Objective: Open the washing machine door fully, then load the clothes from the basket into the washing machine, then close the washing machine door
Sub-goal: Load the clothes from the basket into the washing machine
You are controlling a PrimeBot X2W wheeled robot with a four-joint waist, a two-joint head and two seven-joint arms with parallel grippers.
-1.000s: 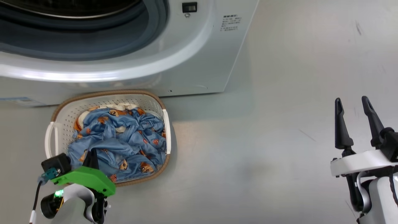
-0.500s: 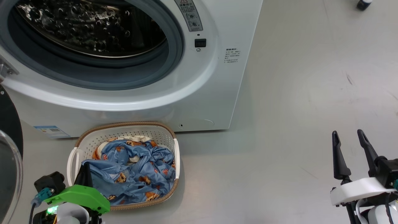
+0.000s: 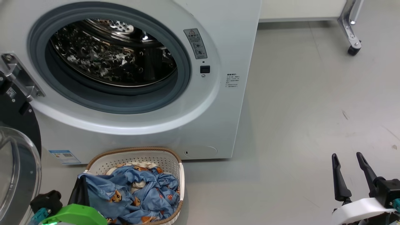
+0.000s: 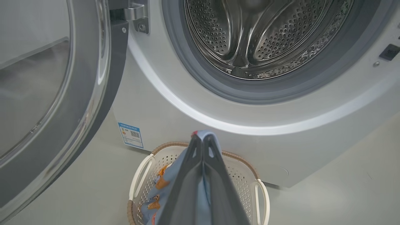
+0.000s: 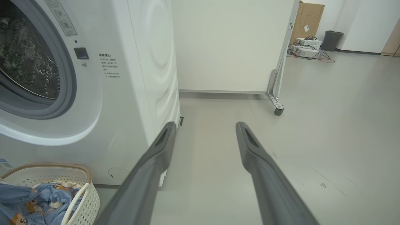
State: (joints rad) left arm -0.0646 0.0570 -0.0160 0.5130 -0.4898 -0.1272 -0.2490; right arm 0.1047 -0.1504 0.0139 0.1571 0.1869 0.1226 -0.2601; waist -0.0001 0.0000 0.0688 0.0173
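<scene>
Laundry room, loading under way: the washing machine (image 3: pixel 225 118) stood at the far left of the scene with its mouth exposed. The grey gasket (image 3: pixel 184 72) ringed a shiny dimpled drum (image 3: pixel 109 53) that looked empty.

The washing machine door (image 3: pixel 12 118) hung swung out to the left on its metal hinge (image 3: pixel 22 78). Its black rim and glass bowl were turned well clear of the opening, so the first step of the job appeared done and the way to the drum lay free.

On the grey floor (image 3: pixel 297 109), just in front of the machine's lower panel and below the opening, sat the basket (image 3: pixel 137 153), placed where a short lift would carry its load into the drum. The clothes (image 3: pixel 140 197), blue fabric with orange-brown figures, lay heaped inside it, none yet in the machine.

The left end effector (image 4: pixel 203 139), at the basket's near left side, was clenched on a fold of the clothes. A tuft of blue poked past its fingertips and the rest of the fabric trailed down into the basket, a grip that seemed set for hauling a garment up toward the drum.

The right end effector (image 3: pixel 347 155) hovered over bare floor well to the right, fingers spread and holding nothing, apparently parked aside so as not to crowd the loading arm.
</scene>
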